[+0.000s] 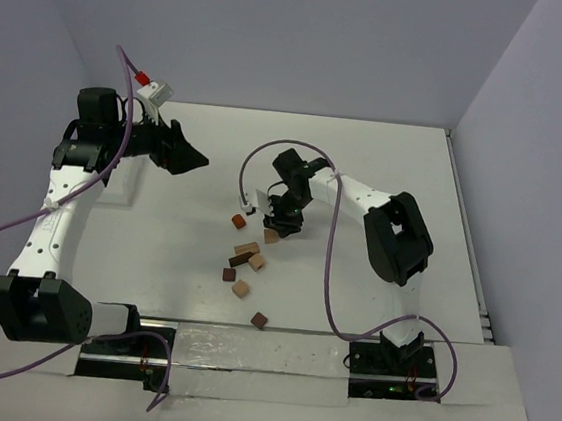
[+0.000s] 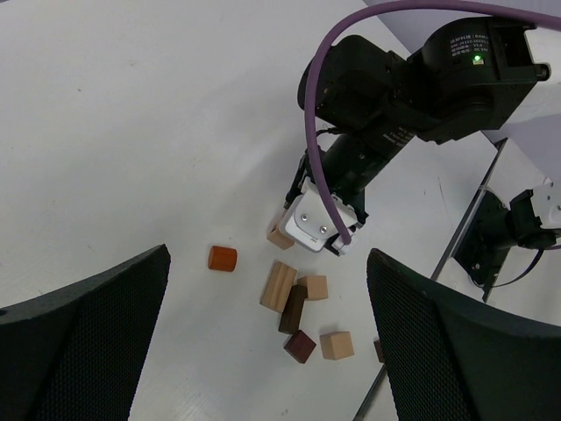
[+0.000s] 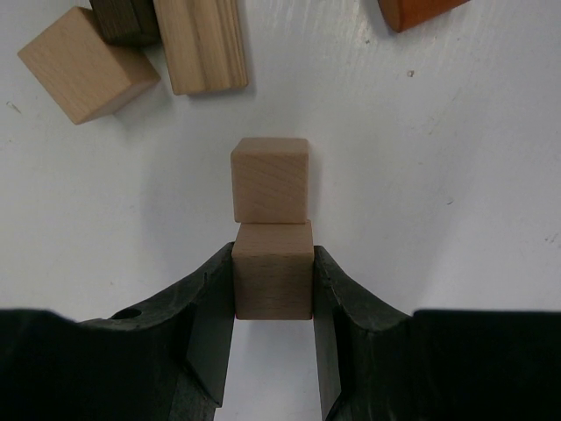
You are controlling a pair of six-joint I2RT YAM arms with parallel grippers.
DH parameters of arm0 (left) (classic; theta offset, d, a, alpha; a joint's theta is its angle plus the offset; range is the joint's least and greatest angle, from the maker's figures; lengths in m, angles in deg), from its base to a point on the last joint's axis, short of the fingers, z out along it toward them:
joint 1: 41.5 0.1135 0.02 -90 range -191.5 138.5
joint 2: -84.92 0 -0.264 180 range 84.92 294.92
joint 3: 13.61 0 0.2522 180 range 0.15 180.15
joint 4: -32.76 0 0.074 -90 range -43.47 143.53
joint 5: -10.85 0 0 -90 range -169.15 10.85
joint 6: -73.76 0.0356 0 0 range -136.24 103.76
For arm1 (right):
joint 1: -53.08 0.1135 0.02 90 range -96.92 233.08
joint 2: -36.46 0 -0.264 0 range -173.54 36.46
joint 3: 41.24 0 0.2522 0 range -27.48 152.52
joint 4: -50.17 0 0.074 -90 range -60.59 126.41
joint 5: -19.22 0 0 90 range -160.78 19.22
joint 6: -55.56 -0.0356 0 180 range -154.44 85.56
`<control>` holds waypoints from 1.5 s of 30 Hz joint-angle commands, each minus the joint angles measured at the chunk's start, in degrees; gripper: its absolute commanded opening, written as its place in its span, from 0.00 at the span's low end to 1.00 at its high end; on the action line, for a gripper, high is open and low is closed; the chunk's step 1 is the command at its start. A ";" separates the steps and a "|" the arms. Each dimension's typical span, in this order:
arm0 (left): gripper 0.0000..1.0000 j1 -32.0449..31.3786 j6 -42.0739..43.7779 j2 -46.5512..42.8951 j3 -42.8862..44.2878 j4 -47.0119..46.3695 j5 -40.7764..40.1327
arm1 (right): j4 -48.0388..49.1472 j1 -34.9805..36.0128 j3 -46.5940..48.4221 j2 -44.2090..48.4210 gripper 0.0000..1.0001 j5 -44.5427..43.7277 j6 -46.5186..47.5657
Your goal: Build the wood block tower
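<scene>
Right hand (image 3: 273, 267) around tan cube (image 3: 273, 289), second cube (image 3: 270, 178) just beyond.

The left tool (image 2: 269, 254) has its dark meshed fingers (image 2: 88, 342) spread wide in the lower corners. Between them on the white counter (image 2: 131, 132) lie a reddish-orange block (image 2: 222, 258), a pale tan bar (image 2: 279, 286) touching a dark brown bar (image 2: 293, 309), a tan cube (image 2: 315, 287), a red-brown cube (image 2: 300, 346) and a second tan cube (image 2: 337, 345). From the upper right the black right arm (image 2: 394, 96) reaches down, and a tan block (image 2: 280, 237) peeks from under its white housing (image 2: 311, 224).
</scene>
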 commanded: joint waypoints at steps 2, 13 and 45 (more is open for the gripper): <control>0.99 0.45 -0.08 -1.20 -0.15 -3.22 2.23 | 2.44 0.96 -0.15 -0.61 0.24 -0.51 -2.02; 0.99 0.45 0.45 -1.36 -0.41 -2.96 1.87 | 4.31 2.29 -2.17 -1.11 0.31 -4.53 -3.75; 0.99 0.45 0.92 -1.07 -0.50 -3.05 1.61 | 4.95 3.91 -3.04 -1.11 0.58 -6.20 -3.13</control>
